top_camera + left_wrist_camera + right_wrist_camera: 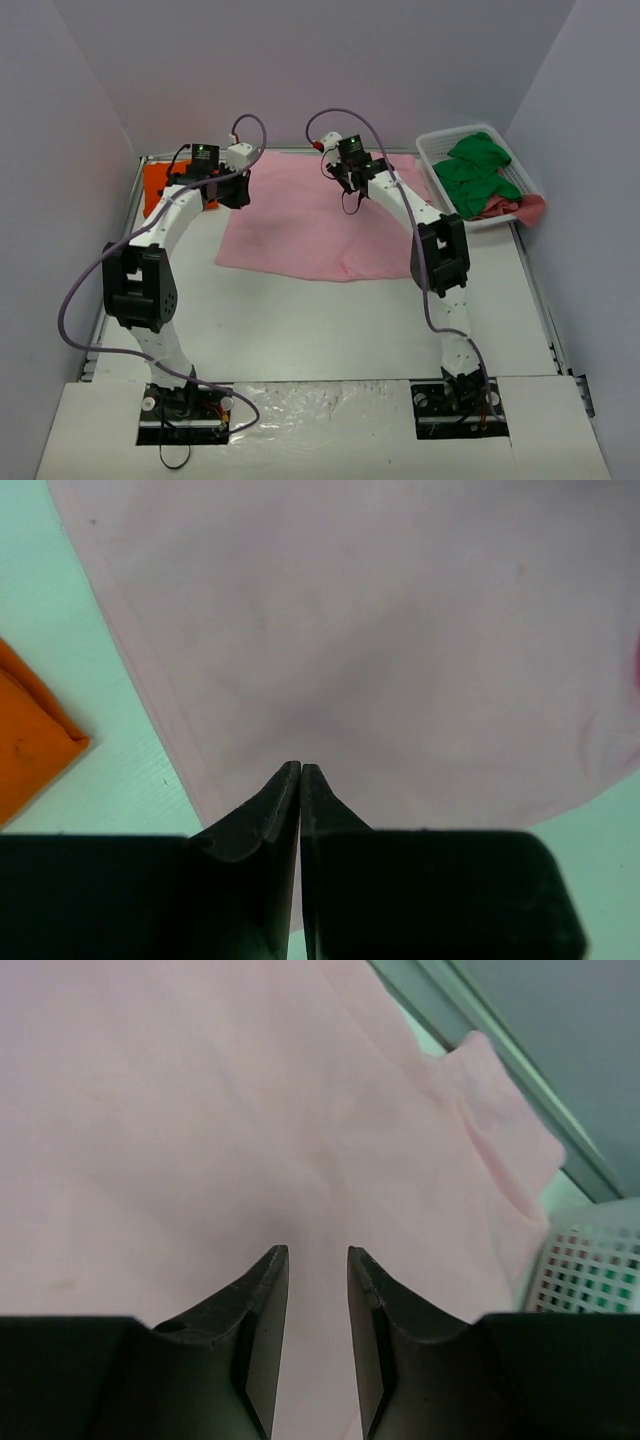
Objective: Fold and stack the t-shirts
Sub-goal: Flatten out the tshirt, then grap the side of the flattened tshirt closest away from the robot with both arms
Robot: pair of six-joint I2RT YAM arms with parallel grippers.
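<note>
The light pink t-shirt (310, 225) lies flat across the far middle of the table; it fills the left wrist view (400, 630) and the right wrist view (200, 1110). The orange t-shirt (158, 183) lies folded at the far left, its corner showing in the left wrist view (30, 740). My left gripper (237, 190) (301, 767) hangs over the pink shirt's left edge, jaws shut, and I see no cloth between them. My right gripper (350, 195) (318, 1252) is over the shirt's far right part, open a narrow gap and holding nothing.
A white slatted basket (430, 150) (585, 1270) stands at the far right with green cloth (480, 170) and a pinkish garment in it. Grey walls close in the table on three sides. Both arm bases sit at the near edge.
</note>
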